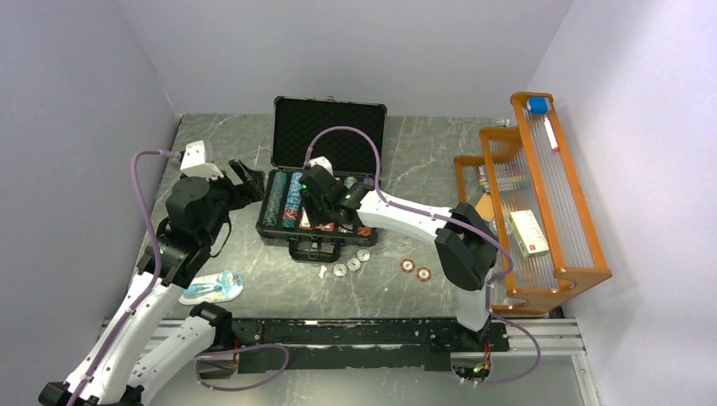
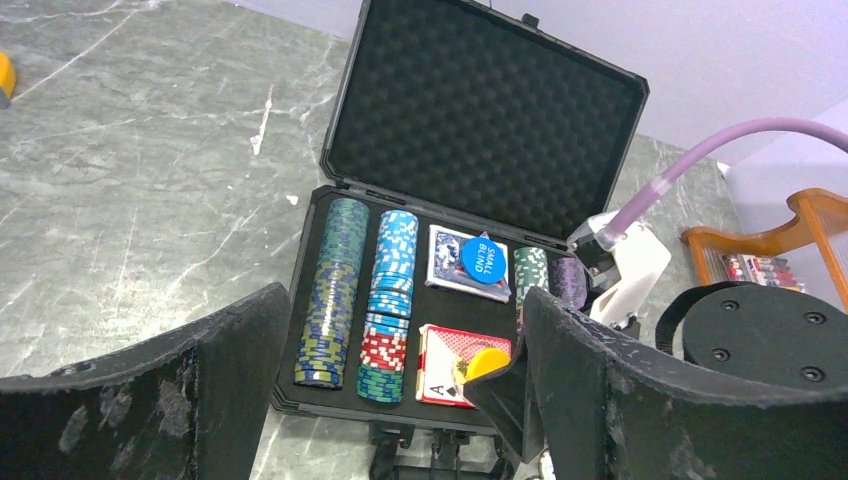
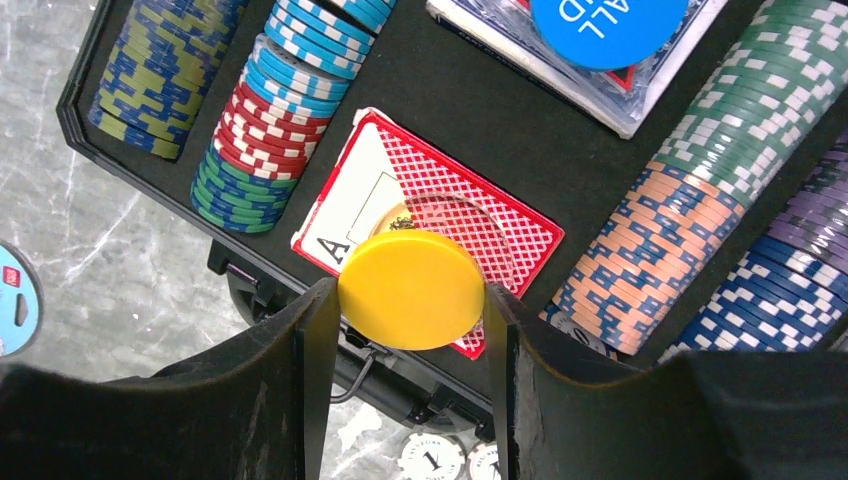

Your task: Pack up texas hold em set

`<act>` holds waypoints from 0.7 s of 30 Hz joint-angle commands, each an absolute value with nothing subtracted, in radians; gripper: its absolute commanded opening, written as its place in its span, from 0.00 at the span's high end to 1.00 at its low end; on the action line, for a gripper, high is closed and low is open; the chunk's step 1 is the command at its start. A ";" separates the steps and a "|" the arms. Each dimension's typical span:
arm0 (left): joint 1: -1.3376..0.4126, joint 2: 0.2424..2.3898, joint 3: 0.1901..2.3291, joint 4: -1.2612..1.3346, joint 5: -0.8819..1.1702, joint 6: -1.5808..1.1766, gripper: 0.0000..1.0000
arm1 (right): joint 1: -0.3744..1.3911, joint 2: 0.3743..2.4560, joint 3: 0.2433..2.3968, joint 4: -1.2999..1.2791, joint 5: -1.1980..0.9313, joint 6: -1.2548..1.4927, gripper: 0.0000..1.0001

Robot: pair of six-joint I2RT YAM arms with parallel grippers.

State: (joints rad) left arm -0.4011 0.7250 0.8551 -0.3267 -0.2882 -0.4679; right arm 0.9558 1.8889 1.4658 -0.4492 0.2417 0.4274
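At the middle of the desk, toward the far edge, the black hard briefcase (image 1: 330,127) lies open, its lid upright and lined with egg-crate foam. Its handle (image 1: 314,251) faces the near edge.

Contents of the base:
- Striped poker chips stand on edge in rows. The green-and-blue row (image 2: 335,290) is at the left, and the light-blue, red and green row (image 2: 390,300) is beside it. More rows in green, orange, purple and blue (image 3: 700,190) are at the right.
- The blue-backed deck (image 2: 445,262) sits in the far middle slot. A blue disc (image 2: 483,257) reading "SMALL BLIND" rests on it.
- The red card deck (image 3: 450,225) sits in the near middle slot, with an "A" visible at one corner.

Tools:
- The right gripper (image 3: 410,335) pinches a plain yellow disc (image 3: 411,285) by its edges. The disc is above the red card deck; contact with the deck cannot be judged.
- The left gripper (image 2: 400,340) has its fingers spread wide, grips nothing, and hangs off the case's left side.

Surroundings:
- Loose white chips (image 1: 352,265), one marked "1", and two reddish chips (image 1: 415,269) lie between the case and the near edge.
- A blue-white blister pack (image 1: 216,286) lies toward the near left corner.
- An orange wooden rack (image 1: 583,245) stands along the right edge.
- In the top view the right arm (image 1: 406,220) covers the case's right rows.
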 commanded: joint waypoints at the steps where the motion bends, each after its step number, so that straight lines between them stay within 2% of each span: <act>1: -0.408 0.717 0.844 -0.315 -0.300 -0.469 0.10 | 0.956 1.910 1.497 -0.432 0.229 0.415 0.47; 12: -0.407 0.721 0.847 -0.320 -0.307 -0.465 0.10 | 0.956 1.937 1.506 -0.430 0.277 0.397 0.43; 18: -0.406 0.723 0.847 -0.317 -0.305 -0.465 0.10 | 0.956 1.913 1.494 -0.428 0.301 0.396 0.28; 21: -0.406 0.725 0.850 -0.319 -0.305 -0.463 0.10 | 0.956 1.877 1.476 -0.417 0.304 0.399 0.25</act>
